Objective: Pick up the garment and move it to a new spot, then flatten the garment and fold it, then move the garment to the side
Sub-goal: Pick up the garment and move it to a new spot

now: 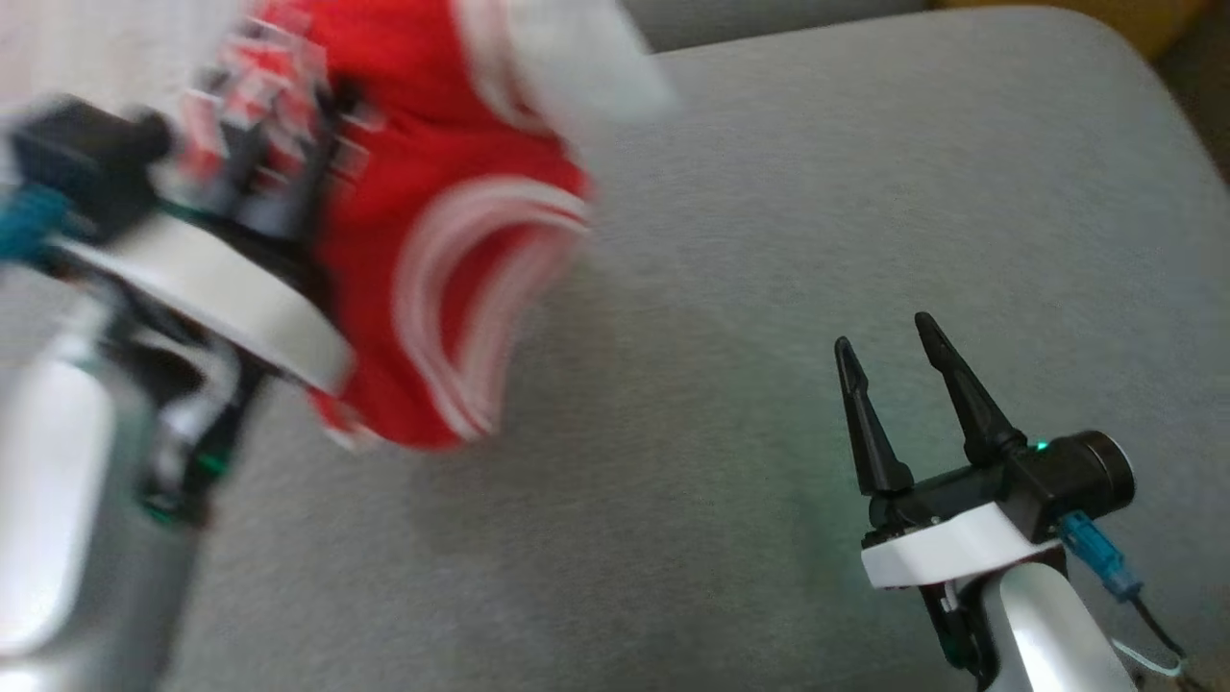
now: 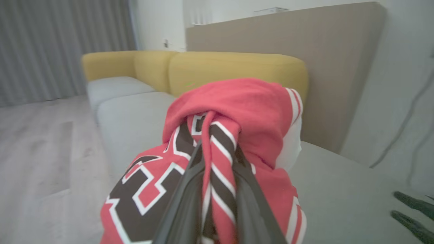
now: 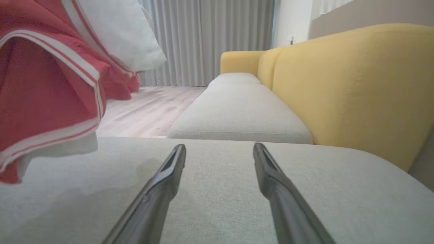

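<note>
The garment is a red jersey with white stripes and black lettering. It hangs bunched and blurred above the grey cushion at the upper left of the head view. My left gripper is shut on a striped fold of the garment, which is pinched between the fingers. The left arm is over the cloth's left edge in the head view. My right gripper stands open low over the cushion at the lower right, nothing between its fingers. The garment hangs at its left, lifted off the cushion.
A second grey seat cushion and a yellow sofa backrest lie beyond. A wooden floor and grey curtains are farther off. A beige panel stands behind the sofa.
</note>
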Robot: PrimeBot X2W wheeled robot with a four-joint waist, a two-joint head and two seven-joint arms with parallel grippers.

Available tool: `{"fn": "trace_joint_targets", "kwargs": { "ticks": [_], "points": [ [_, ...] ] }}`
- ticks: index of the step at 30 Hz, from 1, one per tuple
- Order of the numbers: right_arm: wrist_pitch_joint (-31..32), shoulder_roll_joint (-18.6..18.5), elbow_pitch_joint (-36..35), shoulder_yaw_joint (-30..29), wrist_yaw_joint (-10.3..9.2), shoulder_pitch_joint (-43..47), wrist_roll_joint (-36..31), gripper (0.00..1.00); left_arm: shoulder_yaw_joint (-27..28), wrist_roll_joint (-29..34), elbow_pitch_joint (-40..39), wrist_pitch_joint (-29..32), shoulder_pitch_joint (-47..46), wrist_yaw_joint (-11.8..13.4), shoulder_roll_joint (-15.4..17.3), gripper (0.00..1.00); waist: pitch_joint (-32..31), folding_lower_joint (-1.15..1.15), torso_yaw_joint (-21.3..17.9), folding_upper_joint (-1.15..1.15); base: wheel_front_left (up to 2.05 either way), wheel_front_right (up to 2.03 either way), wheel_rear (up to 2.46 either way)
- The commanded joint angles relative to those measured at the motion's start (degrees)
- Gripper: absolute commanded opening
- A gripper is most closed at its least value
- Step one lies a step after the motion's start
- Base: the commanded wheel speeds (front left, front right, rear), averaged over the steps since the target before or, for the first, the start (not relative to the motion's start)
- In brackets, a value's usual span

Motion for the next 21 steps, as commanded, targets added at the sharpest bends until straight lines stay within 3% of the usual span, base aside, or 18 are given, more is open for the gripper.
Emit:
{"fn": "trace_joint_targets", "kwargs": {
  "ticks": [1,5,9,15,21],
  "points": [
    [-0.62,0.30,-2.31,1.50,0.44,-0.66,0.73,1.00,0.62,0.04,-4.62,0.67,-1.26,0.53,0.24,0.00,0.68,0.00,-4.04,0.00,0.00,0.00,0.00],
    [-0.62,0.30,-2.82,2.02,0.44,-1.29,1.73,1.00,-5.50,-0.57,-7.51,1.91,1.00,0.68,-4.14,0.00,1.83,0.00,-8.29,0.00,0.00,0.00,0.00],
    [-0.62,0.30,-3.30,1.95,0.44,-1.91,2.53,1.00,-10.23,0.03,-4.14,1.64,2.13,0.90,-7.78,0.00,3.09,0.00,-11.76,0.00,0.00,0.00,0.00],
    [-0.62,0.30,-3.56,2.10,0.44,-2.31,3.48,1.00,-13.34,1.85,9.49,-1.33,2.68,0.74,-10.03,0.00,4.85,0.00,-14.74,0.00,0.00,0.00,0.00],
    [-0.62,0.30,-3.76,2.89,0.44,-2.53,4.23,1.00,-14.42,7.50,29.98,-11.17,0.68,2.21,-11.54,0.00,6.23,0.00,-16.75,0.00,0.00,0.00,0.00]
  ]
}}
